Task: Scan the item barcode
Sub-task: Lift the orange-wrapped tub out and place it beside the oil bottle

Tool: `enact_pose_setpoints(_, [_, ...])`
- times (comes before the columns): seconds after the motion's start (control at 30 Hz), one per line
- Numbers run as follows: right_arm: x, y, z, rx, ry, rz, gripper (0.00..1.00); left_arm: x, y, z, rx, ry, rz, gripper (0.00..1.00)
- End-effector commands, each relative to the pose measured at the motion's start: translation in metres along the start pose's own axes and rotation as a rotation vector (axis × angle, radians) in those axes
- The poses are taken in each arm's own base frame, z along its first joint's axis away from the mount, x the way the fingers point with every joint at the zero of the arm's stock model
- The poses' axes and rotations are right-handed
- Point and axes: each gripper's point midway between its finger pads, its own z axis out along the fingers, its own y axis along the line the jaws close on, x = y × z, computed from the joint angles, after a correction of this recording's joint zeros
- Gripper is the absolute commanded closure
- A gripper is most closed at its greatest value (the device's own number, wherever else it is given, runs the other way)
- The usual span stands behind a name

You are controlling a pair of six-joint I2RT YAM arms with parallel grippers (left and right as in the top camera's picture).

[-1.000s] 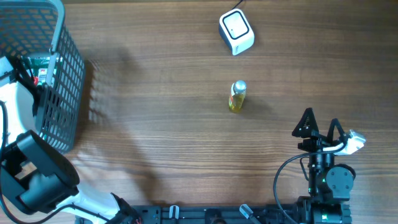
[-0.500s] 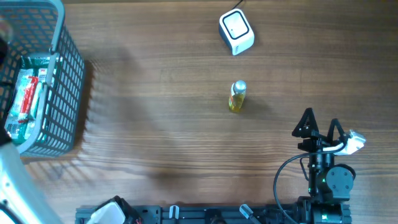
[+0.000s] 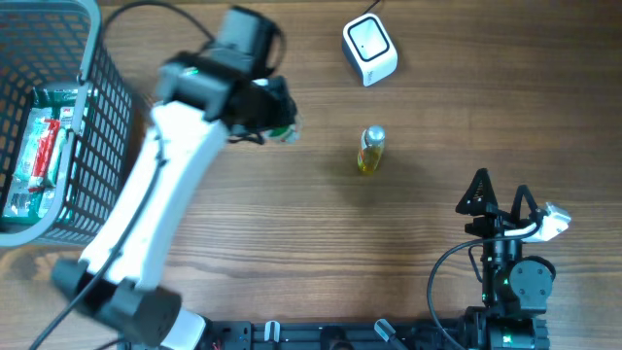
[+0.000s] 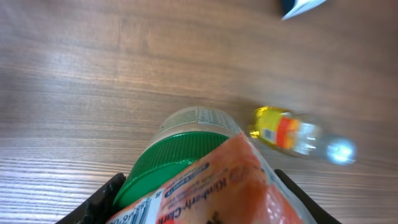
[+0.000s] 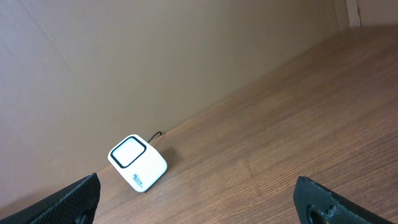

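Gripping a green-lidded Kimberly-Clark canister [image 4: 168,171] around its body, the left tool [image 4: 196,202] holds it above the table [image 4: 93,93], short of the scanner [image 3: 369,51]; probably light, stiff, slick-labelled plastic. Right tool [image 3: 500,194] stands wide open, empty
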Motion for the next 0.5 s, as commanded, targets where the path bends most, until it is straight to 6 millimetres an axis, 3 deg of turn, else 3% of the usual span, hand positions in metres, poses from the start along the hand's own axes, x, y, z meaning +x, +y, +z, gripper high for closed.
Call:
enact_pose_setpoints(0.0, [0.0,0.001,0.0,-0.006,0.0,-0.004,0.0,0.004,-0.004,0.036,-0.099,0.019,-0.011,0.62])
enact_pose_setpoints(0.13, [0.0,0.001,0.0,-0.006,0.0,-0.004,0.0,0.032,0.005,0.098,-0.13,0.066,-0.092,0.62])
enact_pose_setpoints(0.27, [0.0,0.001,0.0,-0.006,0.0,-0.003,0.0,0.056,0.011,0.139,-0.13,0.067,-0.122,0.59])
enact_pose_setpoints(0.47, [0.0,0.001,0.0,-0.006,0.0,-0.003,0.0,0.073,0.013,0.153,-0.152,0.066,-0.113,0.55])
